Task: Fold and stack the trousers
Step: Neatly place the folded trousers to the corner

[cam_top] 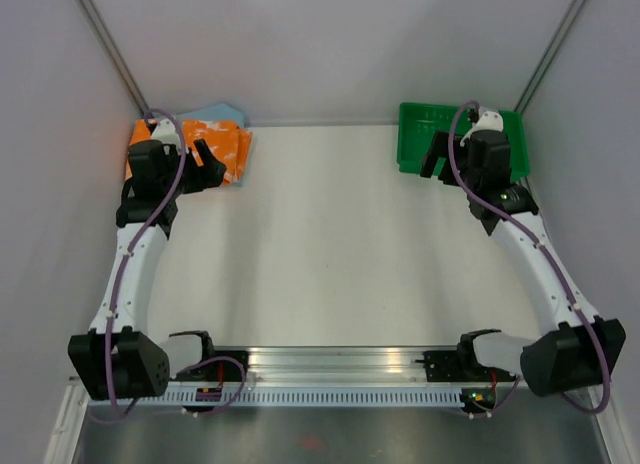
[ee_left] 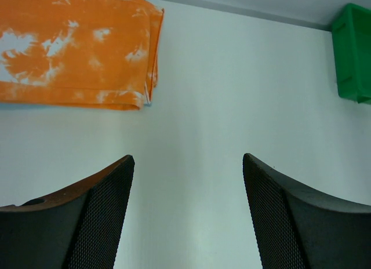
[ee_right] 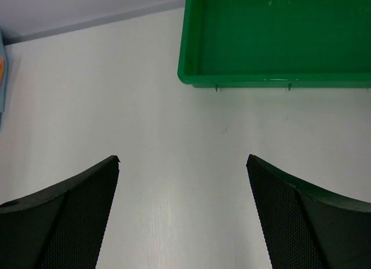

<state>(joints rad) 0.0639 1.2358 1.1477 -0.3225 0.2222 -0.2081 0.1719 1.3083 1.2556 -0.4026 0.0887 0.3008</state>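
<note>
Trousers (ee_left: 75, 48), orange with white tie-dye blotches, lie folded flat at the bench's (cam_top: 330, 234) far left corner, over a pale blue cloth (cam_top: 215, 112). Left gripper (ee_left: 188, 157) and right gripper (ee_right: 182, 157) both gape, holding nothing.

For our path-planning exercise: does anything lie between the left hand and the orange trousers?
Nothing visible does. Only bare table separates the open left hand from the folded orange trousers; the green tray sits far aside.
</note>
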